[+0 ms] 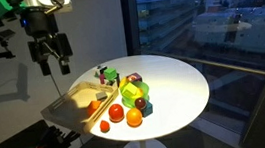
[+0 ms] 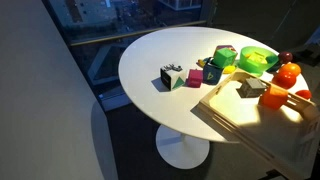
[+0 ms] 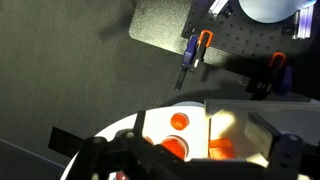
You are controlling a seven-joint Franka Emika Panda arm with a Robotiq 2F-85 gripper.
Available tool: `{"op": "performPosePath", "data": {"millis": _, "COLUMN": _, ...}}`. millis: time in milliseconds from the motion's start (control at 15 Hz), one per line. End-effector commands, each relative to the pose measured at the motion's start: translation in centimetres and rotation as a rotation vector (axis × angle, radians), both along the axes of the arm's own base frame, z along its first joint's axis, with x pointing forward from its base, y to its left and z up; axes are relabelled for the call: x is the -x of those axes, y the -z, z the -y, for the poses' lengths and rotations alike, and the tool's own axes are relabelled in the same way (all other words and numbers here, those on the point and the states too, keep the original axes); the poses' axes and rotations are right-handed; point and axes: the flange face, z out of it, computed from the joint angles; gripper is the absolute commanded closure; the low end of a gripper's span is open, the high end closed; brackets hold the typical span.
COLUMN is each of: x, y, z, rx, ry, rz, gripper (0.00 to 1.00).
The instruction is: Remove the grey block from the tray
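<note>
The grey block (image 1: 99, 96) lies in the light-wood tray (image 1: 68, 104) at the table's edge. In an exterior view the grey block (image 2: 250, 88) sits beside an orange block (image 2: 272, 97) in the tray (image 2: 240, 125). My gripper (image 1: 52, 67) hangs well above the tray's outer end, open and empty. The wrist view looks down on the tray (image 3: 250, 128) with an orange block (image 3: 220, 150) in it. I cannot make out the grey block there.
The round white table (image 1: 178, 79) holds green and yellow toy blocks (image 1: 132, 88), orange balls (image 1: 134, 117) and two small cubes (image 2: 172, 77). A dark window lies behind. The wrist view shows floor and clamps (image 3: 200, 45) beyond the table.
</note>
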Motion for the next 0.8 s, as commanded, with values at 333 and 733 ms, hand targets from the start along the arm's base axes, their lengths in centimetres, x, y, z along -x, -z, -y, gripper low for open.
{"op": "performPosePath", "data": {"millis": 333, "x": -0.3, "y": 0.0, "z": -0.3, "rx": 0.001, "ry": -0.006, "rz": 0.008, "gripper": 0.00}}
{"op": "performPosePath", "data": {"millis": 733, "x": -2.5, "y": 0.7, "z": -3.5, "rx": -0.005, "ry": -0.086, "rz": 0.046, "gripper": 0.00}}
